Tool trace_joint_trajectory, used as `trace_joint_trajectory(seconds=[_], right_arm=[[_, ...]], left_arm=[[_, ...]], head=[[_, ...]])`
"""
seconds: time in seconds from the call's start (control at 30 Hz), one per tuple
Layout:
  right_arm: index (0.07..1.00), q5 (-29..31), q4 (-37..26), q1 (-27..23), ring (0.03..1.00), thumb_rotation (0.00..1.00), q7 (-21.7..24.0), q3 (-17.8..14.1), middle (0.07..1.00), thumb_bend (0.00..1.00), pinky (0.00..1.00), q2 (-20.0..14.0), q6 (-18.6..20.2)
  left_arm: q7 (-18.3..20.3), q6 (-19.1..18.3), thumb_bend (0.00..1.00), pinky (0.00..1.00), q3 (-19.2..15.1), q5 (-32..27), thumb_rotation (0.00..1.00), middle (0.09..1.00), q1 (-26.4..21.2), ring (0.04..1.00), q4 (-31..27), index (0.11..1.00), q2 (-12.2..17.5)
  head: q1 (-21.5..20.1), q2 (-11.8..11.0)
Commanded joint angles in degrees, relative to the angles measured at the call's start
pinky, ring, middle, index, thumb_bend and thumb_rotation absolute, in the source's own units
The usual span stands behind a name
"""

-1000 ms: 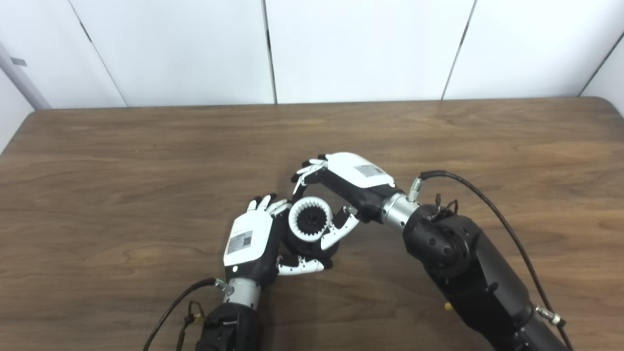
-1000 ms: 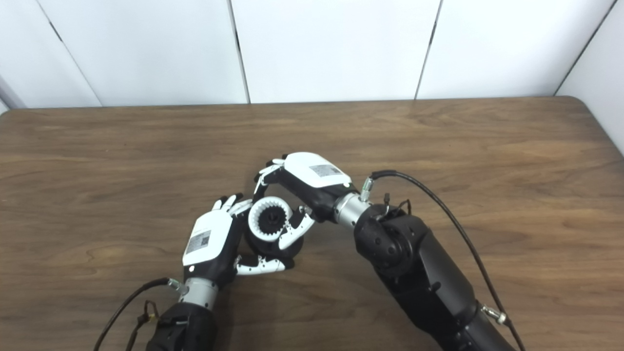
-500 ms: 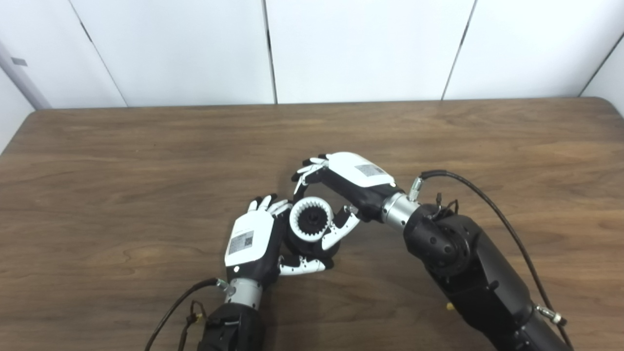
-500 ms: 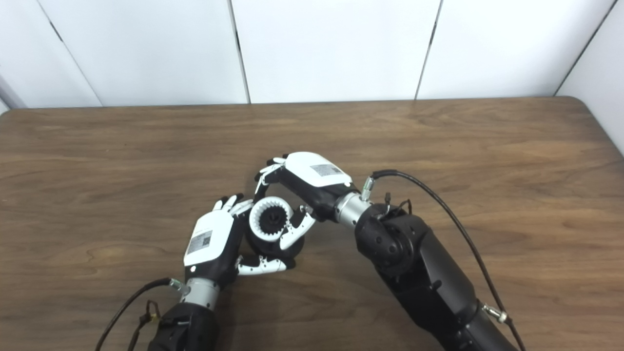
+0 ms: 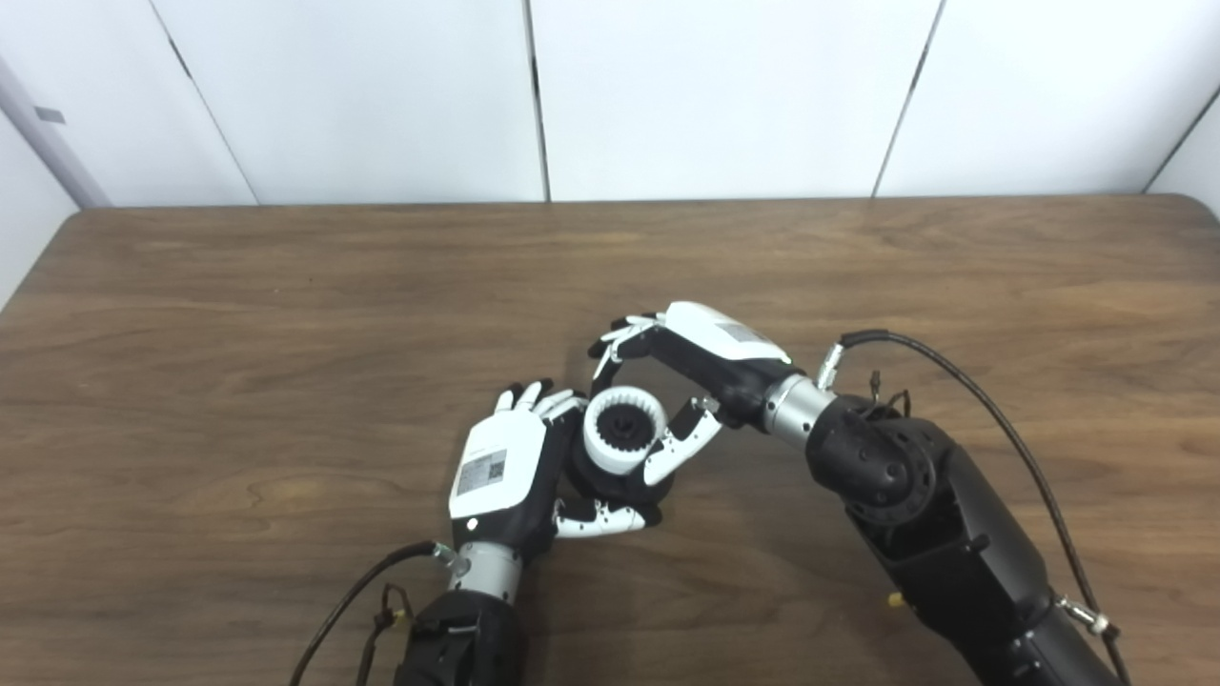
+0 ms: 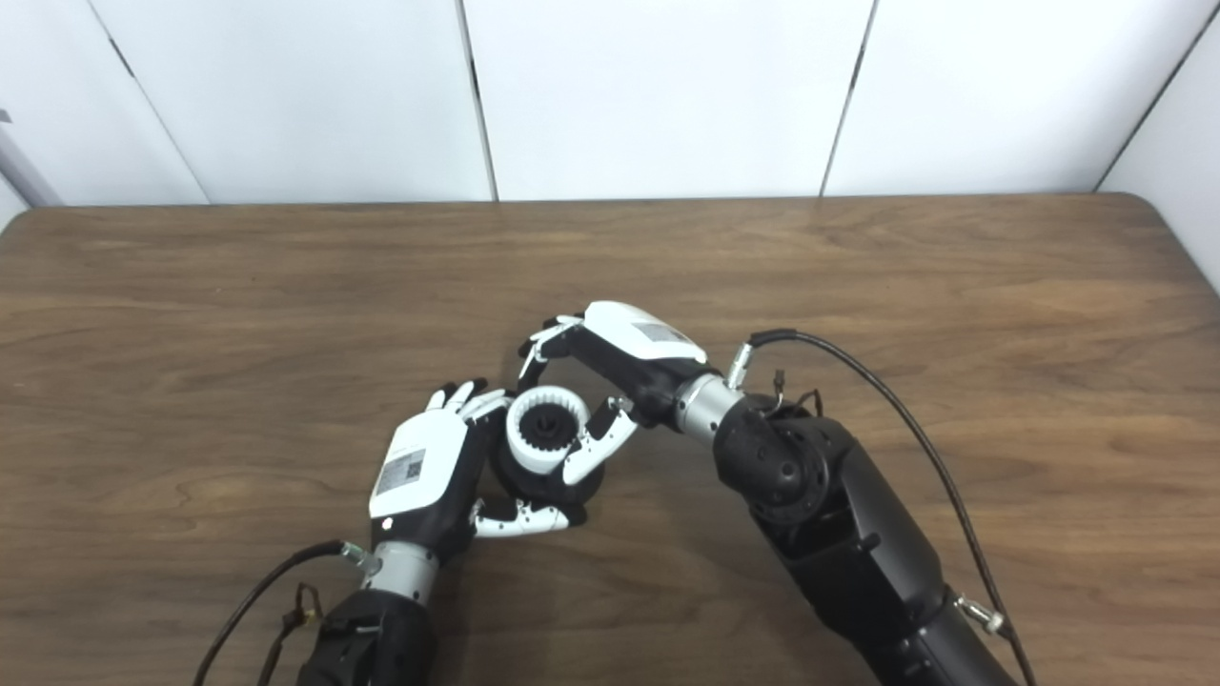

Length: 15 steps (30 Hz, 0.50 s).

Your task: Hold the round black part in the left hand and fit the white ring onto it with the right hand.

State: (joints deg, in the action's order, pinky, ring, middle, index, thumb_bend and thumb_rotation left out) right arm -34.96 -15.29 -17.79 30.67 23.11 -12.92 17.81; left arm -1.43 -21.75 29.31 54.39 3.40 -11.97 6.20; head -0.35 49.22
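Note:
My left hand (image 5: pixel 500 467) is shut on the round black part (image 5: pixel 624 486), fingers wrapped behind it and thumb (image 5: pixel 605 519) under its front. The white toothed ring (image 5: pixel 624 440) sits on top of the black part, whose black hub shows through the ring's middle. My right hand (image 5: pixel 701 357) arches over the ring from the right. Its thumb (image 5: pixel 681 448) lies against the ring's right side. Its fingers (image 5: pixel 618 341) curl over the far side with a gap to the ring. The same ring (image 6: pixel 545 433) appears in the right eye view.
A brown wooden table (image 5: pixel 286 314) carries the work, with white wall panels behind it. Black cables trail from both wrists, one looping at the right (image 5: pixel 963 391) and one at the lower left (image 5: pixel 353 595).
The whole picture has shifted a little right and down, so the camera moved. The ring now shows more of its outer wall and looks set lower on the black part. My left hand keeps its pose; my right hand has tilted and moved slightly.

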Motion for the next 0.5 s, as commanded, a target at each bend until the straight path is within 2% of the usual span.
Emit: trace_joint_trajectory(seconds=[0.0, 0.2, 0.3, 0.33, 0.37, 0.43, 0.47], right_arm=[[0.483, 0.0, -0.4, -2.0, 0.949, 0.14, -1.7, -1.8, 0.839, 0.52, 1.00, -0.2, 0.7], [0.483, -0.4, -0.3, -1.4, 0.946, 0.14, -2.0, -1.2, 0.834, 0.52, 1.00, -0.1, 0.3], [0.490, -3.5, 0.7, -2.2, 0.946, 0.15, -1.2, 1.2, 0.841, 0.52, 1.00, -1.1, -0.6], [0.587, -4.6, 1.0, -2.5, 0.950, 0.24, -0.8, 1.9, 0.851, 0.76, 1.00, -1.5, -0.6], [0.642, -5.5, 1.1, -2.7, 0.955, 0.29, -0.5, 2.5, 0.863, 0.87, 1.00, -1.7, -0.5], [0.706, -7.0, 1.3, -2.8, 0.962, 0.34, -0.3, 3.2, 0.880, 0.97, 1.00, -2.0, -0.3], [0.735, -7.9, 1.3, -2.9, 0.968, 0.36, -0.2, 3.6, 0.890, 0.99, 1.00, -2.1, -0.1]], left_arm=[[4.8, -0.8, 0.53, 1.00, 2.5, 0.6, 0.06, 0.828, 2.6, 0.950, 3.2, 0.483, 0.1], [5.1, -1.1, 0.53, 1.00, 2.6, 1.0, 0.06, 0.834, 2.5, 0.953, 2.9, 0.483, 0.1], [5.4, -1.3, 0.52, 1.00, 2.6, 0.8, 0.06, 0.833, 2.3, 0.958, 3.0, 0.483, 0.0], [5.5, -1.3, 0.52, 1.00, 2.6, 0.8, 0.06, 0.833, 2.3, 0.959, 3.0, 0.483, 0.0], [5.5, -1.4, 0.52, 1.00, 2.6, 0.8, 0.06, 0.833, 2.3, 0.960, 2.9, 0.483, 0.0], [5.4, -1.3, 0.53, 1.00, 2.7, 0.9, 0.06, 0.833, 2.3, 0.959, 2.9, 0.483, 0.1], [5.2, -1.3, 0.53, 1.00, 2.7, 0.8, 0.06, 0.833, 2.3, 0.956, 3.0, 0.483, 0.1]], head=[[0.0, 0.0], [0.0, 0.1], [0.0, 0.1], [0.0, 0.1], [0.0, 0.0], [0.0, 0.1], [-0.1, 0.0]])
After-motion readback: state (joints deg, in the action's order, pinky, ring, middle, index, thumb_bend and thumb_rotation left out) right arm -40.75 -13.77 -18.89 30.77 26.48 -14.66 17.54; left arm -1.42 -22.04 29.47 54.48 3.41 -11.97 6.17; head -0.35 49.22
